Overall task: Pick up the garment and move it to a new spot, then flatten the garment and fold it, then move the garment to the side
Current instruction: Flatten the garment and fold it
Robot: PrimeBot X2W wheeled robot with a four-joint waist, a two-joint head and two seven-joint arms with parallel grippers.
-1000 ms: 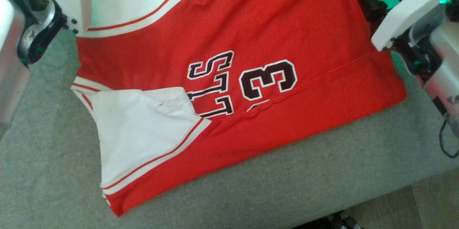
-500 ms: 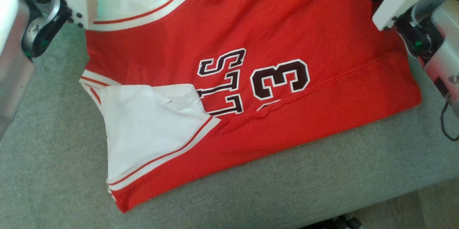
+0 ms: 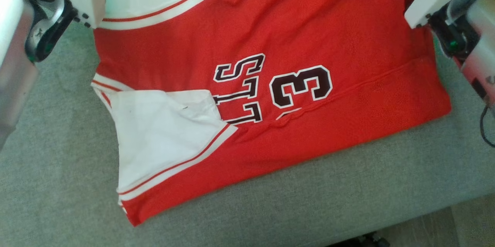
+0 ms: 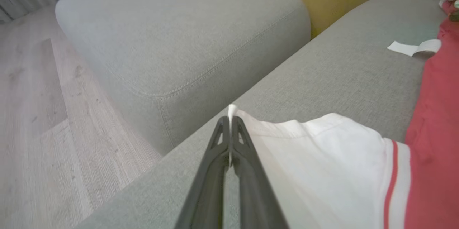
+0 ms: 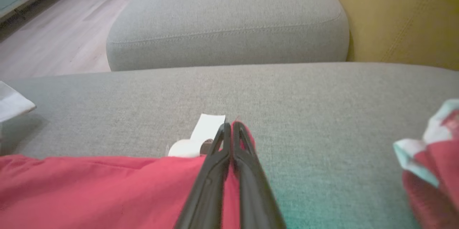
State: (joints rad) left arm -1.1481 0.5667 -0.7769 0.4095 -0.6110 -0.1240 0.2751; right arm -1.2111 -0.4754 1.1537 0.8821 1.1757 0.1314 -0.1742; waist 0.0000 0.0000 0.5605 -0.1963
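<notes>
Two grips, which I read from the wrist views. Head view: the red-and-white mesh jersey (image 3: 294, 34) lies spread on the grey fabric sofa seat (image 3: 348, 189). The left gripper (image 4: 230, 121) pinches the white sleeve edge. The right gripper (image 5: 231, 128) clamps the red hem beside a white label (image 5: 209, 123). A second ago its fingers stood apart.

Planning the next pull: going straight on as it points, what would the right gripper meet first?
Likely the grey cushion just beyond the garment edge that the right gripper pinches; depth is unclear.
</notes>
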